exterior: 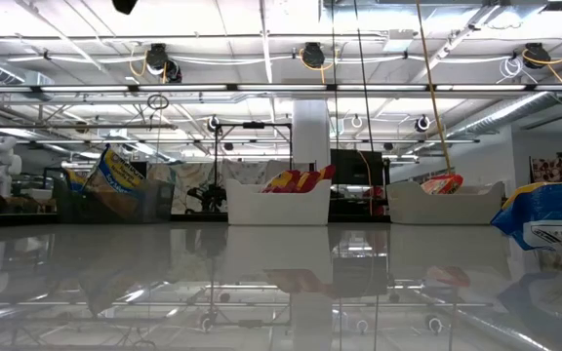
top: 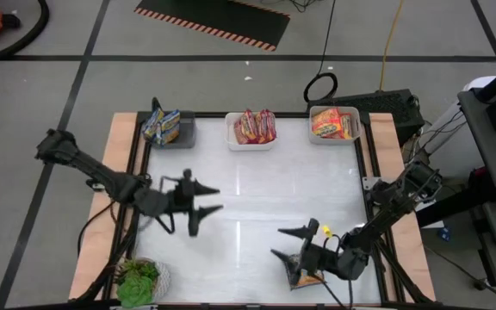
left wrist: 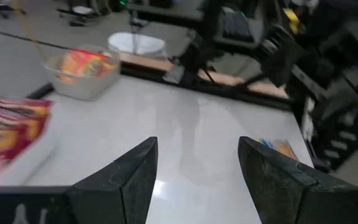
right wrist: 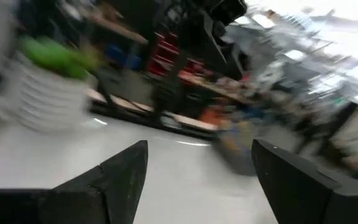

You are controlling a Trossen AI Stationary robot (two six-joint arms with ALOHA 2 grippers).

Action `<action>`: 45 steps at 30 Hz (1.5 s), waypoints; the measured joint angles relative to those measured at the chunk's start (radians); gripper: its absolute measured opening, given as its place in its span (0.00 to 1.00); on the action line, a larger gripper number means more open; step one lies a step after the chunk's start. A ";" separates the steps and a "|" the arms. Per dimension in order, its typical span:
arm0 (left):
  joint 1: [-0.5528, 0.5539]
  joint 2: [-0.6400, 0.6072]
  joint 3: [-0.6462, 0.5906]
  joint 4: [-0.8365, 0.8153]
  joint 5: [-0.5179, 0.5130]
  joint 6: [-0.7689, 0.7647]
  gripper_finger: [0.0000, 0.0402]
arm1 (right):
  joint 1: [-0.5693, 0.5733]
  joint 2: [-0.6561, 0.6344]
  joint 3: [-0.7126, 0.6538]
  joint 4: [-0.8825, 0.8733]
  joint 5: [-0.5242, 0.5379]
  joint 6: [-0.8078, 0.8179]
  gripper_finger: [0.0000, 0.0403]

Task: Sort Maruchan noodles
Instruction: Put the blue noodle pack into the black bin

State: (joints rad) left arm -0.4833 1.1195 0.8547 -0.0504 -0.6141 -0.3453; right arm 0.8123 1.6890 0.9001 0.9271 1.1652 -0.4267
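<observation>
Blue, red and orange noodle packets already fill my three bins at twelve o'clock. One blue packet remains at five o'clock, under my spread right gripper; left gripper, spread and empty, moves at nine o'clock.

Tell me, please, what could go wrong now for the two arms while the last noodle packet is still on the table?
1. The last packet lies under the right arm, beside the open right gripper; it could get pushed instead of grasped.
2. The plant stands at the near edge; a swing of the open left gripper might knock it.
</observation>
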 joint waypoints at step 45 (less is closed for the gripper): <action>-0.335 0.165 0.001 0.176 -0.167 -0.104 0.57 | 0.315 0.211 0.520 -1.615 -0.775 1.837 0.55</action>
State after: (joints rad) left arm -0.8186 1.2845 0.8558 0.1260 -0.7808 -0.4498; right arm 1.1274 1.8996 1.4204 -0.6883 0.3902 1.4104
